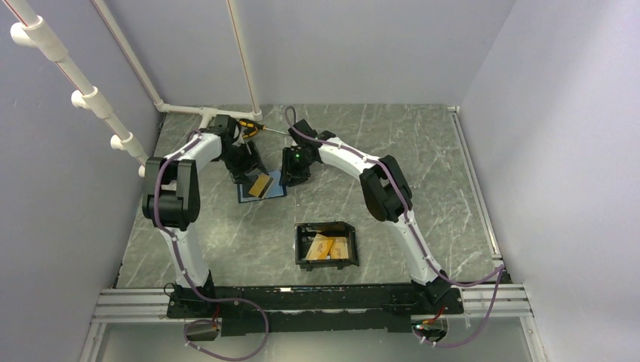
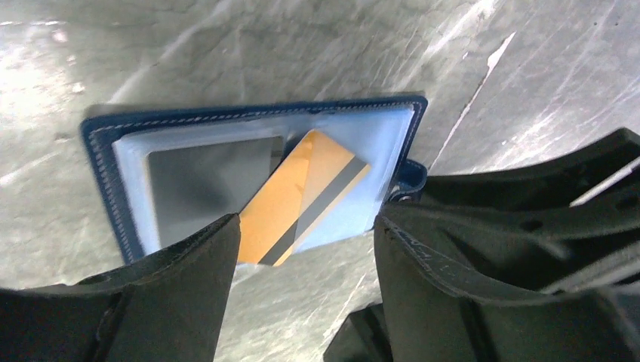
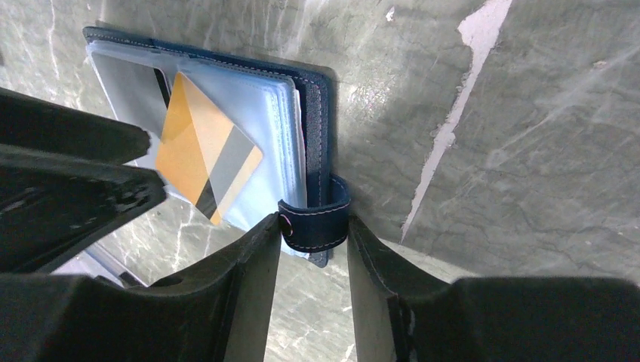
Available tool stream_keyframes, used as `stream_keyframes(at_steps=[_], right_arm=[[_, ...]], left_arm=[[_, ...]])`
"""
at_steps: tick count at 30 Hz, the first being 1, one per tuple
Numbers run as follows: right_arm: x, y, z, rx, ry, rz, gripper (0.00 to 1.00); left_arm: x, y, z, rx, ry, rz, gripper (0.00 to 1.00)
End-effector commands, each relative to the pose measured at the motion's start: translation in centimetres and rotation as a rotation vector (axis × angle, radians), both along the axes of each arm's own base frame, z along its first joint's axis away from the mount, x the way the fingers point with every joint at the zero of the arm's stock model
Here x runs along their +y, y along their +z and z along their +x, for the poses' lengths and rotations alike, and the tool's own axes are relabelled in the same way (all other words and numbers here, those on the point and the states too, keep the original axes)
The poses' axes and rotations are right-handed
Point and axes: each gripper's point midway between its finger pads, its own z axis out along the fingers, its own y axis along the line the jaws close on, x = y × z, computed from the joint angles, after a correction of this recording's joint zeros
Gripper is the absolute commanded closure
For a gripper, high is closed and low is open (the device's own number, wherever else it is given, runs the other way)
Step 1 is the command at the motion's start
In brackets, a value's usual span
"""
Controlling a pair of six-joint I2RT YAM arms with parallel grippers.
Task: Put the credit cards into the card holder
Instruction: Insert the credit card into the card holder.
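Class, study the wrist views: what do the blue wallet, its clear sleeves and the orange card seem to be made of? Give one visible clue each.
Wallet: probably leather or imitation, matte, pale stitching along the edge.
Sleeves: thin translucent plastic, slightly glossy, stacked in layers.
Card: likely rigid plastic, smooth, flat with a printed grey stripe.

I am reading no text, brand or number anywhere. The orange card (image 2: pixel 302 196) is showing only a plain grey stripe. The blue wallet (image 2: pixel 249 113), the black tray (image 1: pixel 300 245) and the cards (image 1: pixel 330 246) inside it are showing no lettering.
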Motion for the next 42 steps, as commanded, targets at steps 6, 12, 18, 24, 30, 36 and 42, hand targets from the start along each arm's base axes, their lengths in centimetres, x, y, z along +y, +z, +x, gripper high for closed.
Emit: stream_keyframes(at_steps=[6,12,18,24,30,36,42], right_arm=[[-0.8,-0.3,-1.0,0.027,0.051,0.016,0.63],[-0.4,-0.1,-0.8,0.026,0.052,0.031,0.65],[-0.3,0.0,-0.7,0.025,0.057,0.035,0.66],[-1.3,2.7,0.5,-0.032,0.032,0.002,0.56],[-1.8,8.7,2.9,-0.165,0.010,0.000,0.47],[2.8,9.2,1.8,-0.101,0.040,0.197,0.63],[5.7,8.0,2.1,-0.073,0.029,0.294,0.87]], left_arm=[[2.2,1.4,-0.9,-0.034,-0.148,-0.023,0.28],[0.8,0.4,-1.4,0.000,-0.155,-0.127,0.32],[1.5,-1.3,-2.6,0.079,-0.160,-0.082,0.31],[1.8,-1.3,-2.7,0.068,-0.172,-0.067,0.29],[1.8,-0.3,-2.3,0.034,-0.167,-0.083,0.29],[2.8,1.4,-1.4,-0.005,-0.105,-0.159,0.29],[3.4,2.4,-1.3,-0.033,-0.084,-0.187,0.29]])
